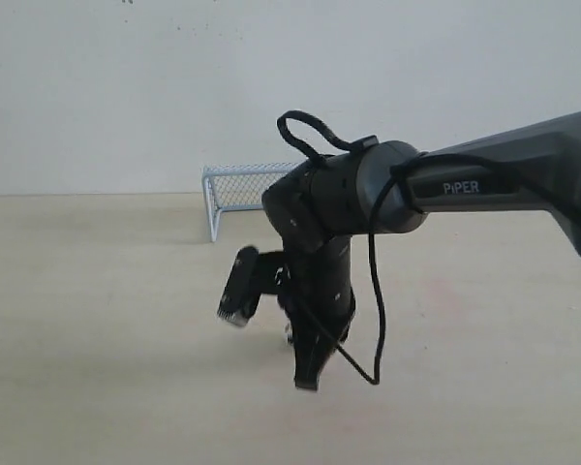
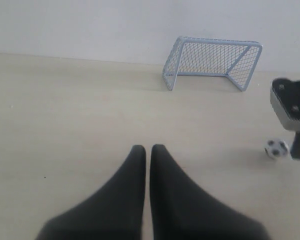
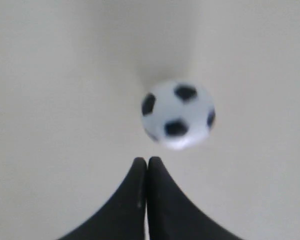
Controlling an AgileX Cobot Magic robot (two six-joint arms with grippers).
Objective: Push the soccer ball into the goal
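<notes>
Soccer ball [image 3: 178, 115] outside the goal [image 2: 217, 41]; push not yet landed.
Ball sits on the table [image 2: 65, 110] just ahead of the right tool [image 3: 147, 162], whose fingers are pressed together on nothing. A thin gap seems to separate tips and ball, though contact can't be ruled out. The goal stands well apart from the ball, near the wall, with nothing in its mouth. Left tool [image 2: 148, 148] is likewise clenched and empty, off to one side. Judgement: lined up behind the ball; the whole roll into the goal remains.
</notes>
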